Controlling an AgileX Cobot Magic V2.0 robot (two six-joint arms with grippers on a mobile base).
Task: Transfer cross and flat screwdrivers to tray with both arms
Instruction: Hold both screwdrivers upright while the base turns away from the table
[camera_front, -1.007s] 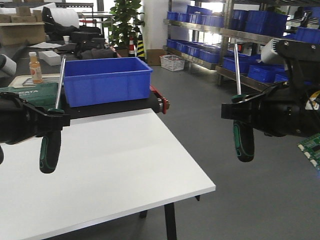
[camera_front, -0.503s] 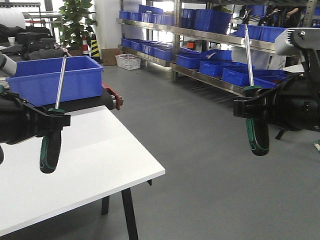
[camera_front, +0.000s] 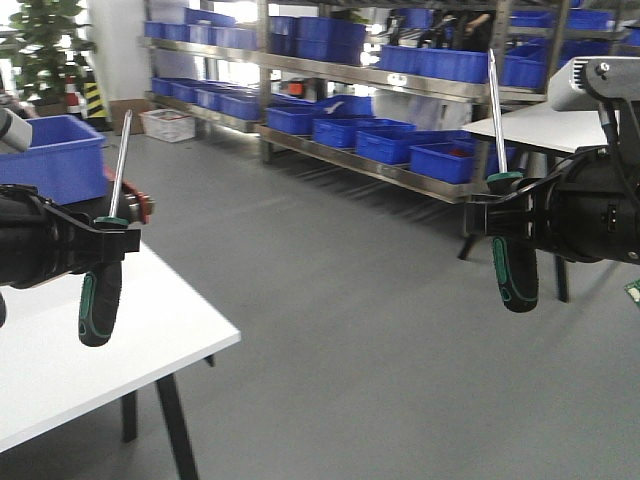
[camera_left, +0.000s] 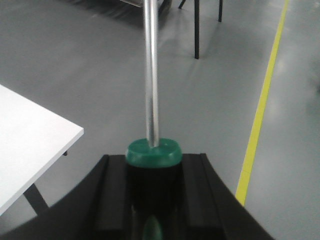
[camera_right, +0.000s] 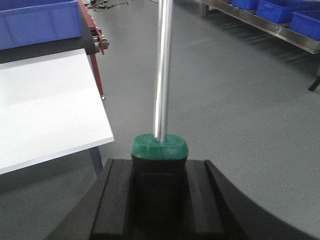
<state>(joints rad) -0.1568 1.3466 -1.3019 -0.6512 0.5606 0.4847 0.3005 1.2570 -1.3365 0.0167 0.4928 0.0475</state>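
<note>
Two black robot arms each hold a screwdriver upright in mid-air, with the black-and-green handle hanging down and the steel shaft pointing up. The left fingers (camera_front: 125, 240) pinch the left screwdriver (camera_front: 100, 300) just under its green collar, near a white tabletop (camera_front: 60, 350). The right fingers (camera_front: 480, 215) clamp the right screwdriver (camera_front: 515, 275) the same way, well apart, above grey floor (camera_front: 350, 330). The tips look too small to tell cross from flat. Farther back stand a blue bin (camera_front: 50, 160) and metal shelves (camera_front: 400, 110) stacked with blue bins
</note>
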